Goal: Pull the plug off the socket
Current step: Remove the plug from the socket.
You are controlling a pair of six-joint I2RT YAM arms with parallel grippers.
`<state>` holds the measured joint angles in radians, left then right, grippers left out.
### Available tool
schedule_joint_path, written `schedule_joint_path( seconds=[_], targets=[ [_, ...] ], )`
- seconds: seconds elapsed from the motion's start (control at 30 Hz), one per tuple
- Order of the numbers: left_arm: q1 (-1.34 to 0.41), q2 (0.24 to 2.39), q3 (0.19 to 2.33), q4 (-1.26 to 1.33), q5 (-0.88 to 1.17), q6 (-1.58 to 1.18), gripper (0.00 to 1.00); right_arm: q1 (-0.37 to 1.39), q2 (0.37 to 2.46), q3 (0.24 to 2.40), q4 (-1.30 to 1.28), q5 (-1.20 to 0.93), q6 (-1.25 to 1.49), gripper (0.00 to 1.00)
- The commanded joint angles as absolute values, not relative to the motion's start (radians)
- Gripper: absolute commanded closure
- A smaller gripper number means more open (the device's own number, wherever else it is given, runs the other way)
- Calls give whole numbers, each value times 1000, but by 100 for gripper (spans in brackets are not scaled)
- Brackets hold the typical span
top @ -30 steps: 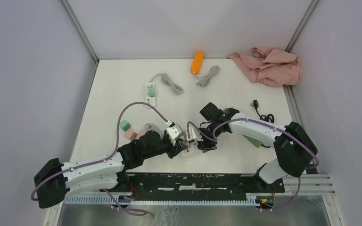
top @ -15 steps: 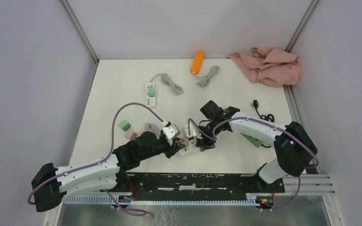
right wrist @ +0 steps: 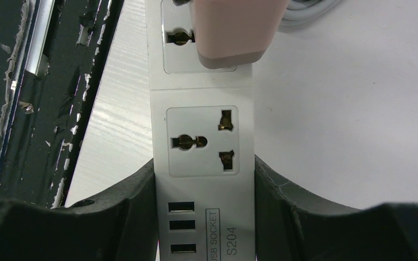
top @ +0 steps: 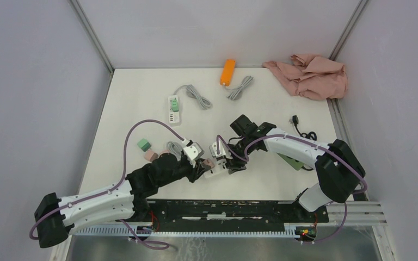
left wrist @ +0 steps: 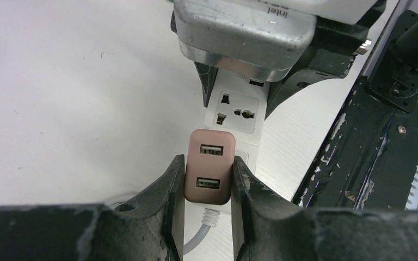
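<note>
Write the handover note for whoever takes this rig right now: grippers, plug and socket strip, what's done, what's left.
Left gripper: shut on the pink USB plug, one finger on each side.
Right gripper: shut on the white socket strip, clamped across its USB end.
Position: the strip lies between the two arms; the plug sits over the outlet next to a free outlet.
Done: both grips are made.
Left: the plug looks seated and its pins are not visible. Pull it off while the right gripper holds the strip down.
</note>
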<state>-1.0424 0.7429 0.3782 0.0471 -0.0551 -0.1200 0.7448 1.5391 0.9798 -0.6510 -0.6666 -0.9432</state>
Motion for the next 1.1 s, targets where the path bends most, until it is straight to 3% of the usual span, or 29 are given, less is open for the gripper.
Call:
schedule_joint_path(
  seconds=[0.0, 0.17, 0.5, 0.67, 0.93, 1.07],
  targets=[
    [-1027, 687, 428, 39, -245, -197, 97, 688, 1561, 976, -767, -475, -865, 86],
    [-1026, 670, 427, 17, -290, -208, 97, 687, 1561, 977, -766, -474, -861, 78],
    [-996, 653, 405, -21, -462, -302, 97, 686, 1572, 982, -766, -471, -845, 53],
    [-899, 626, 381, -21, -422, -376, 97, 686, 1570, 986, -768, -470, -837, 36],
    [-773, 597, 415, -101, -327, -504, 97, 684, 1533, 1023, -828, -483, -836, 1],
    [-766, 577, 412, -145, -333, -570, 97, 676, 1490, 1023, -833, -489, -839, 0]
  ],
)
